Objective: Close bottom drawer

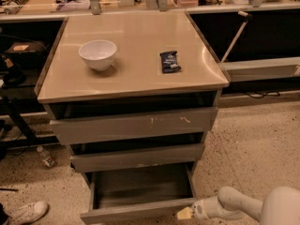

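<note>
The bottom drawer [140, 212] is the lowest and narrowest of three grey-brown cabinet drawers. It is pulled far out, showing its grey box interior [140, 186], and its low plain front runs along the bottom edge of the camera view. My gripper [185, 213] comes in from the lower right on a white arm [234, 203]. Its pale tip sits at the right end of the drawer front, touching or nearly touching it.
Above are the mid-width drawer [138, 157] and the widest drawer with pale scratch marks [136, 124], both slightly open. The cabinet top holds a white bowl [97, 54] and a dark packet [169, 61]. A white shoe [28, 212] and a small bottle [45, 156] lie on the floor at left.
</note>
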Tool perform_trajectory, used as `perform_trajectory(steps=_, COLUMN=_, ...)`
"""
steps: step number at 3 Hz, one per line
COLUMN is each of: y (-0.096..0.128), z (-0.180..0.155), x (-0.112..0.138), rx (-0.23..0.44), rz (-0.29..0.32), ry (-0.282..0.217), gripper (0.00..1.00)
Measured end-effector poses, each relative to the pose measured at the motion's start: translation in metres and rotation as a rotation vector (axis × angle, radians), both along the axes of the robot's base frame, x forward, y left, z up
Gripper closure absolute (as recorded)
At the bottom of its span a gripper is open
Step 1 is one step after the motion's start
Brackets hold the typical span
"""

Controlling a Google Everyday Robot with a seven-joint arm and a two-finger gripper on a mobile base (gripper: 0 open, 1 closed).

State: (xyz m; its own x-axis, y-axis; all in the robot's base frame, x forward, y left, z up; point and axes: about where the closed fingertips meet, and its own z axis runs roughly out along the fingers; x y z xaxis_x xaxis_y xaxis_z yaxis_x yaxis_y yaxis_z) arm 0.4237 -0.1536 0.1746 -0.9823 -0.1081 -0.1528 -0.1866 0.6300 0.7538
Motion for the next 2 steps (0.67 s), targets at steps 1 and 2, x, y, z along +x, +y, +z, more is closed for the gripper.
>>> perform_trajectory(steps=1, y=0.008, z=-0.003, x=0.024, rx=0.006, rz=-0.050, ry=-0.045, gripper=1.00)
perform_trajectory(steps=2, y=0.009, z=-0.001, x=0.036, rx=-0.002, rz=-0.069, ry=-0.068, gripper=1.00)
